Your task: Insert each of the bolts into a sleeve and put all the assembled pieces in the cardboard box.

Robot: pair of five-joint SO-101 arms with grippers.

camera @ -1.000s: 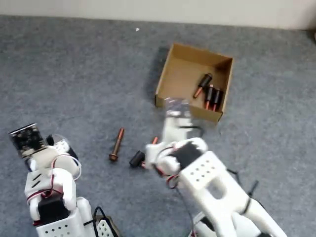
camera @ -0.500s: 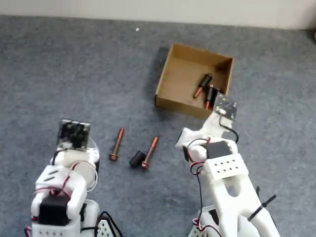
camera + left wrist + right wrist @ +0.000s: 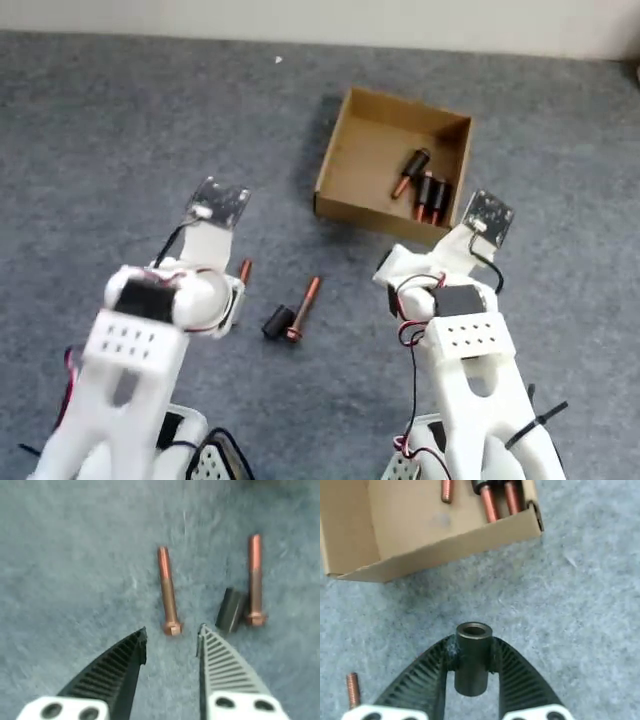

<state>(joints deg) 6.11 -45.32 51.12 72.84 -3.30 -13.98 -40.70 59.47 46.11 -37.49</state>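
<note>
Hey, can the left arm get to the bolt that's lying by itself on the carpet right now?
Probably yes. The left arm hangs over that bolt with its jaws open near the head, and nothing lies between them. The other bolt and loose sleeve sit apart from it.

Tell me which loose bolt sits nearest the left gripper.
The bolt lying alone, directly ahead of the left gripper; the other bolt has a black sleeve beside its head.
</note>
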